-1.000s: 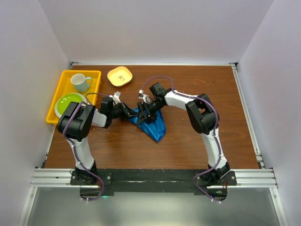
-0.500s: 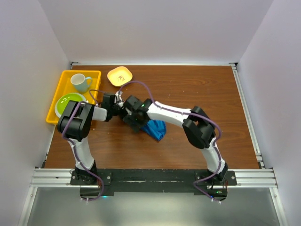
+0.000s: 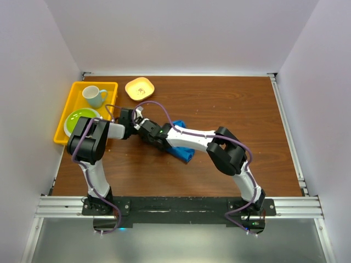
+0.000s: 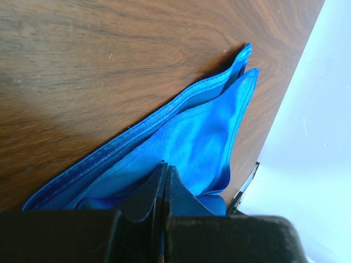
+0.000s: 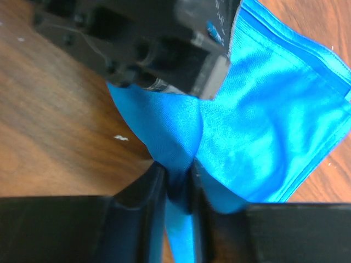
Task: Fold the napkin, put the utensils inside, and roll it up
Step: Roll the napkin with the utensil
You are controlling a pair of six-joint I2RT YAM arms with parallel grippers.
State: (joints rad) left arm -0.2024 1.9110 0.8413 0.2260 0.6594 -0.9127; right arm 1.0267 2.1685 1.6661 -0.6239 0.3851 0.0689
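Looks like a robotics lab test cell: plain white walls (image 3: 181, 33) boxing in a wooden counter (image 3: 236, 104), robot arms (image 3: 94, 164) bolted to an aluminium rail (image 3: 296, 207).

A brown wooden table (image 3: 236, 109) carries a yellow tray (image 3: 94, 84) at its far left, a small orange-yellow bowl (image 3: 139, 89) just beside it, and a blue napkin (image 3: 185, 153) near the middle, apparently folded in layers, mostly hidden from overhead

The napkin (image 3: 185, 154) I see is plain bright blue, no pattern. My desk (image 3: 230, 104) is dark brown wood grain. Yellow tray (image 3: 104, 84), green plate (image 3: 79, 118), pale teal cup (image 3: 93, 96), orange-yellow bowl (image 3: 139, 89).
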